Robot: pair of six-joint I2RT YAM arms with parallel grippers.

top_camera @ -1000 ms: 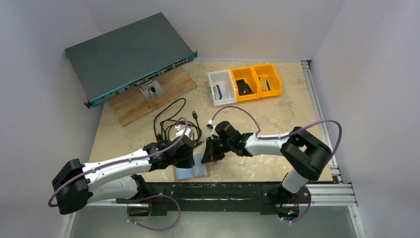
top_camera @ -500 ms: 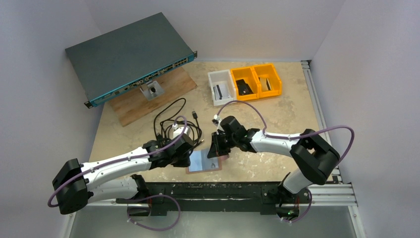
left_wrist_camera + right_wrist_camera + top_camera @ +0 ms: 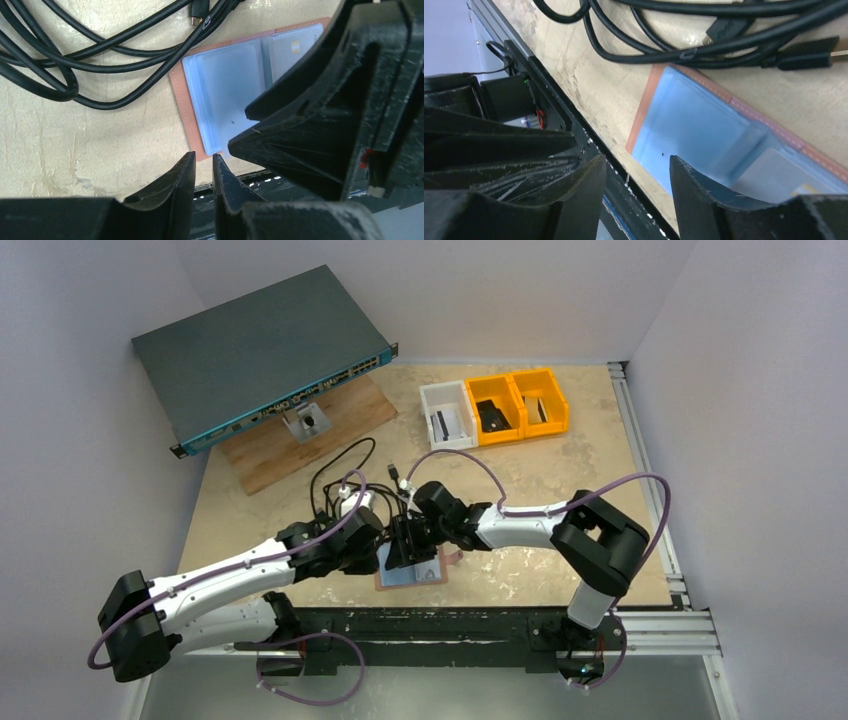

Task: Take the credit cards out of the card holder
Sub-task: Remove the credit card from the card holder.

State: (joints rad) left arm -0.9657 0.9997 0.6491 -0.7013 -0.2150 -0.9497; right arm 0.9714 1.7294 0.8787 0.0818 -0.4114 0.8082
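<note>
Reddish-brown leather, the card holder (image 3: 227, 100) lies open and flat on the bench (image 3: 560, 480) near its front edge, a pale credit card (image 3: 295, 47) in one clear pocket. Black cables (image 3: 100, 55) lie just beyond it. Right gripper (image 3: 636, 192) hovers above, jaws apart and empty; left gripper (image 3: 204, 172) has jaws nearly together, holding nothing.

the top camera sat high behind the arm bases and looked down across the whole table (image 3: 560, 480) toward its far edge. the left wrist camera looked from close range past its own hand (image 3: 204, 172) at the open card holder (image 3: 227, 92) near the table's near edge. the right wrist camera, equally close, looked past its hand (image 3: 636, 175) at the same holder and the black cables (image 3: 704, 40).
</note>
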